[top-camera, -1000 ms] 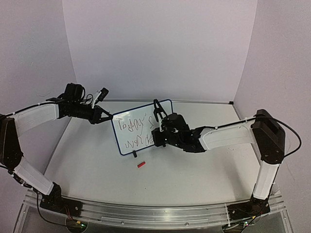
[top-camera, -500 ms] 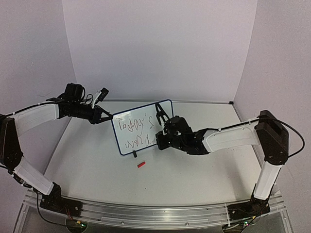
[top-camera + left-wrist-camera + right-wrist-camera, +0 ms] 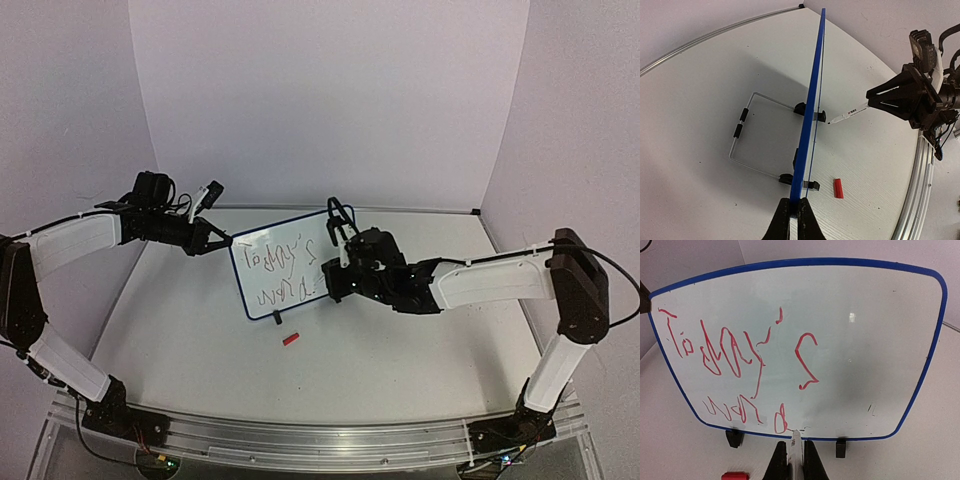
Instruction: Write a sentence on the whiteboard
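The white table [image 3: 400, 340] filled the floor of the booth, with pale walls on three sides; the left arm [image 3: 70, 245] reached in from the left and the right arm [image 3: 500, 283] stretched low across from the right, both ending at the board.

The whiteboard [image 3: 290, 232] stood upright near the middle of the table, towards the back, its face turned to the right arm; it had a blue frame and rested on two small black feet [image 3: 734, 437], with a thin wire stand [image 3: 747, 145] lying flat on the table behind it.

The sentence [image 3: 735, 355] ran in red ink over the left part of the board in two rows; the upper row read roughly "Today's", and the lower row was a shorter scrawl I could not read for certain.

The left gripper [image 3: 794, 212] was clenched on the board's left edge, its fingers pinching the blue frame; the right gripper [image 3: 794, 460] was clamped around a white marker [image 3: 849, 112], which pointed at the board's face.

The marker's tip was a little short of the board, low down, just beside the last letter of the lower row and close to the bottom frame.

A small red cap [image 3: 291, 340] lay on the table in front of the board, near one foot, touching nothing.
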Tool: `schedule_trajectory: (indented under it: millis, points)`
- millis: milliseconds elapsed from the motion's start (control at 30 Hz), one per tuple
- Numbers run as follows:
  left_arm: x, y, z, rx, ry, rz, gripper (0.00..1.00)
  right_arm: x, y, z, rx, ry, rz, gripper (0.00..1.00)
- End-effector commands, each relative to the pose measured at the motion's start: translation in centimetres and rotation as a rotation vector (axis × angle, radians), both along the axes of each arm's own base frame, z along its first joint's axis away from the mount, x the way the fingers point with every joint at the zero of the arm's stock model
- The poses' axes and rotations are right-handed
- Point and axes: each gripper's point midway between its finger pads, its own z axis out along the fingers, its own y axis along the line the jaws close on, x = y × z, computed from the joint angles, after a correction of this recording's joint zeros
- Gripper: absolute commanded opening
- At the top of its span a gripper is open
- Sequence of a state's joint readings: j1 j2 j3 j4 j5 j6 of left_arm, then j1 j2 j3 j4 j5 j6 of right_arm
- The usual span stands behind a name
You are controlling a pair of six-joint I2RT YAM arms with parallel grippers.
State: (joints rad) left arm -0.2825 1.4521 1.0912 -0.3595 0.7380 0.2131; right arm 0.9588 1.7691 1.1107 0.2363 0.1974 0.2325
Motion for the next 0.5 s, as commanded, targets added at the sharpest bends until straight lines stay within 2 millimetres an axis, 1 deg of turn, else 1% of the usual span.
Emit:
schedule_trajectory:
  millis: [0, 467]
  points:
    - [-0.2, -0.2, 1.8, -0.008, -0.046, -0.013, 0.00, 0.8, 0.8, 1.6, 0.031, -0.035, -0.004, 0.00]
    - [-0.2, -0.2, 1.8, -0.009, -0.046, -0.013, 0.00, 2.4, 2.0, 0.0, 0.012, -0.037, -0.036, 0.00]
